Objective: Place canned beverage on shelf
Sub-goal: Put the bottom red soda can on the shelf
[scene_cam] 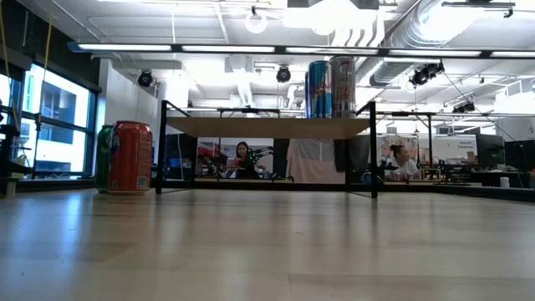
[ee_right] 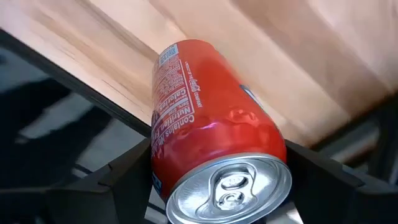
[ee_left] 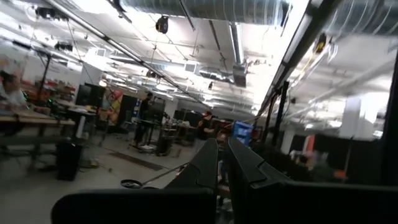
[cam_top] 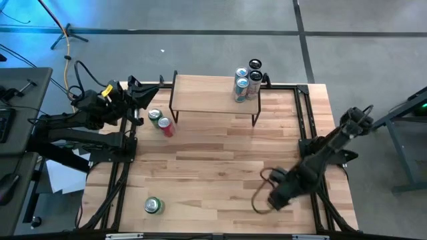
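The right end effector [cam_top: 277, 195], fingers spread wide around a red can [ee_right: 211, 143] lying lengthwise between them, hovers low over the table's near right, the shelf [cam_top: 213, 93] well ahead across the table.

Robotics laboratory in a large open industrial hall. Low view: exposed silver ventilation ducts [scene_cam: 435, 33] and long fluorescent strip lights [scene_cam: 201, 48] run under a white ceiling; seated people [scene_cam: 244, 159] work at cluttered benches in the background. High view: a pale wooden tabletop [cam_top: 220, 173] in a black metal frame stands on a grey concrete floor [cam_top: 200, 17], with loose yellow cables [cam_top: 67, 63] at its side. Left wrist view: more workbenches [ee_left: 31, 118] and standing figures [ee_left: 146, 115] fill the hall.
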### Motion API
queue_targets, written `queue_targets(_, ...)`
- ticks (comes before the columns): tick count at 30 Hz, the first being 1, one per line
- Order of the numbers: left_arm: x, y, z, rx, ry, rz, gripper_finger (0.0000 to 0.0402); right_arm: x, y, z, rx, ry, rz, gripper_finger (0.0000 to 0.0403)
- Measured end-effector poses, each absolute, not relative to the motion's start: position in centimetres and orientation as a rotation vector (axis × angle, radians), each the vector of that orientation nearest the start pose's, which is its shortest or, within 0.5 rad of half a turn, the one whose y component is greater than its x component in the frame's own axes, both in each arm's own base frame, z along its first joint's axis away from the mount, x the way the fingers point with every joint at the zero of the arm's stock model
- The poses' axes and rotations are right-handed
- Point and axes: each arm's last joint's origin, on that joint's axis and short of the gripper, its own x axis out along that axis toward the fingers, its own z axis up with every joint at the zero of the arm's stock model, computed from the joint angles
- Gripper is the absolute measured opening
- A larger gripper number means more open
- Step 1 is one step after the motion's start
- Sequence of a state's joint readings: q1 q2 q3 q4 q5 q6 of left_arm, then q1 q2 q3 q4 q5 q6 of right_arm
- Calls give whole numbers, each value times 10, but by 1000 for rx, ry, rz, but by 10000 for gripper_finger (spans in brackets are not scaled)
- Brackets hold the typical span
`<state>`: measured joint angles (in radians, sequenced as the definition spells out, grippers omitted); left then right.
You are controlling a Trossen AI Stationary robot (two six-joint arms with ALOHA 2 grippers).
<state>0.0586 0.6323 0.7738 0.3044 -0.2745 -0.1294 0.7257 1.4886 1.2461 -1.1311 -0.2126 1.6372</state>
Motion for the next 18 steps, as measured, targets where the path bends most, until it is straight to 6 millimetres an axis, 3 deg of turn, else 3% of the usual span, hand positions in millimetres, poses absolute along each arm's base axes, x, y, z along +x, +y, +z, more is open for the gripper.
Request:
queue_targets(5, 129, 15, 392, -146, -433, 308, 1, 220, 153, 284, 959, 1408, -426, 293)
queue_targets(10, 129, 16, 391, -145, -422, 316, 1, 245, 138, 289, 940, 1281, -251, 293)
queue_targets(18, 128, 19, 390, -83, -396, 459, 1, 277, 104, 299, 908, 1068, -123, 293)
